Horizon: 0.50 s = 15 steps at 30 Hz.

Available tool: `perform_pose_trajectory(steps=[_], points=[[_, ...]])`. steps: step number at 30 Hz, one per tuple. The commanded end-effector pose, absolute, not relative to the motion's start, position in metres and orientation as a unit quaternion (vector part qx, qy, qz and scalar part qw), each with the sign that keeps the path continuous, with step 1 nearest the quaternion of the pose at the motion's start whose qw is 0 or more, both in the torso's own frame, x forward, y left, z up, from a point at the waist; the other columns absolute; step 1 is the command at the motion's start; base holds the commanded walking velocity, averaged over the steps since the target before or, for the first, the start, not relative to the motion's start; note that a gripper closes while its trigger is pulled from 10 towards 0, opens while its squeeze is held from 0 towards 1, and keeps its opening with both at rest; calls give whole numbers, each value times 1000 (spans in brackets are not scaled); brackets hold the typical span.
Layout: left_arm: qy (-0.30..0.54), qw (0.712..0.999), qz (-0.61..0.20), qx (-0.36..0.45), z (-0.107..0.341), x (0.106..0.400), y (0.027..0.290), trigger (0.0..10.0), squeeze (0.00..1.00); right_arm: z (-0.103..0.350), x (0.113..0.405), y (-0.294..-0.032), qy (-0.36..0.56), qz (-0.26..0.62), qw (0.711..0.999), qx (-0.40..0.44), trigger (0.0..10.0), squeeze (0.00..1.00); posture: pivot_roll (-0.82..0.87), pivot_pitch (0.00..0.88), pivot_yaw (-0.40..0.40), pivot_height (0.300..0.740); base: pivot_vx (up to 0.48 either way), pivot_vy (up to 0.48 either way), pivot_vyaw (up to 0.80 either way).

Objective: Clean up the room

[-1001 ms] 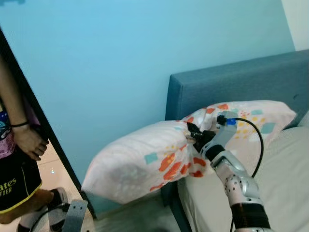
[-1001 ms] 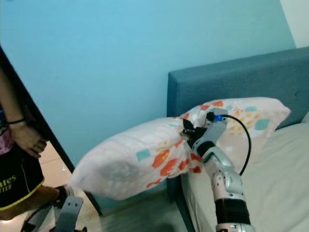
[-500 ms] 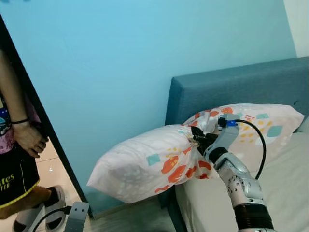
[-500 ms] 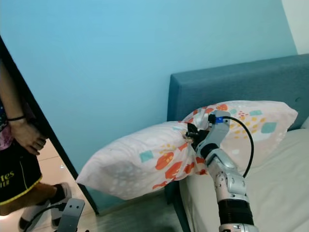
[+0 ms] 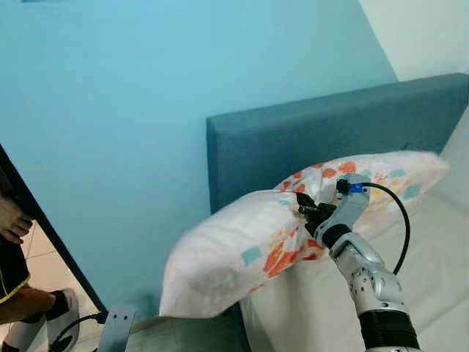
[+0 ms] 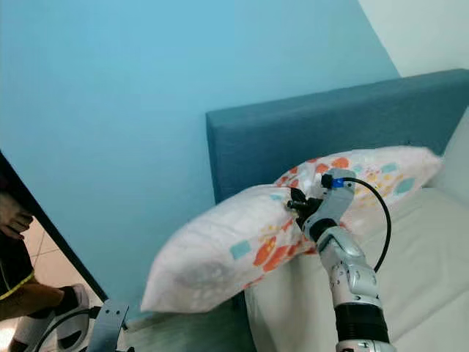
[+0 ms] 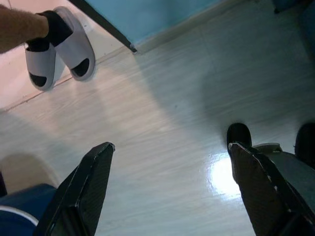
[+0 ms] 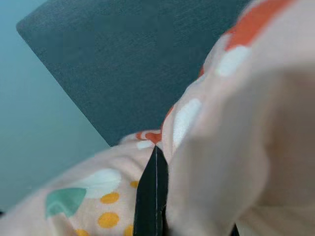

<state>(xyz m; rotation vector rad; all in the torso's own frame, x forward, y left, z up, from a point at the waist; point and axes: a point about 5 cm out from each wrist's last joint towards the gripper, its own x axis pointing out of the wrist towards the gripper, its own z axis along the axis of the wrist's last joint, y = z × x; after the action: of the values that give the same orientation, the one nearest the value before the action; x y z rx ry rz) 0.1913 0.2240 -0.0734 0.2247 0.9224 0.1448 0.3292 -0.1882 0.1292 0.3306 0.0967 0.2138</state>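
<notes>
My right gripper (image 5: 304,215) pinches one patterned pillow (image 5: 242,253) by its middle, half of it overhanging the bed's (image 5: 432,264) head corner beside the one blue headboard (image 5: 293,139). My left gripper (image 7: 167,191) hangs spread wide above the floor (image 7: 162,113), near a person's two sandals (image 7: 61,49).

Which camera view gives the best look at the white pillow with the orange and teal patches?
The right eye view: the whole white patterned pillow shows, one end overhanging the bed's edge, the right gripper shut on its middle. The left eye view shows nearly the same. The right wrist view is a blurred close-up of fabric; the left wrist view faces the floor.
</notes>
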Motion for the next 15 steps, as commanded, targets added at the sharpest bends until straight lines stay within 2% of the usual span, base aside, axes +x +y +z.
perform_pose_trajectory(steps=[1,8,15], points=[[447,884,72,114,-74,188,228,10000,0,148,336,-184,1,125,982,143,10000,0,-7,0,-8,731,0,0,0],[448,883,70,117,-76,185,226,10000,0,148,349,-203,9,102,991,92,10000,0,3,0,-14,731,0,0,0],[449,882,72,121,-77,180,230,10000,0,156,361,-207,-8,111,986,128,10000,0,26,0,-17,731,0,0,0]])
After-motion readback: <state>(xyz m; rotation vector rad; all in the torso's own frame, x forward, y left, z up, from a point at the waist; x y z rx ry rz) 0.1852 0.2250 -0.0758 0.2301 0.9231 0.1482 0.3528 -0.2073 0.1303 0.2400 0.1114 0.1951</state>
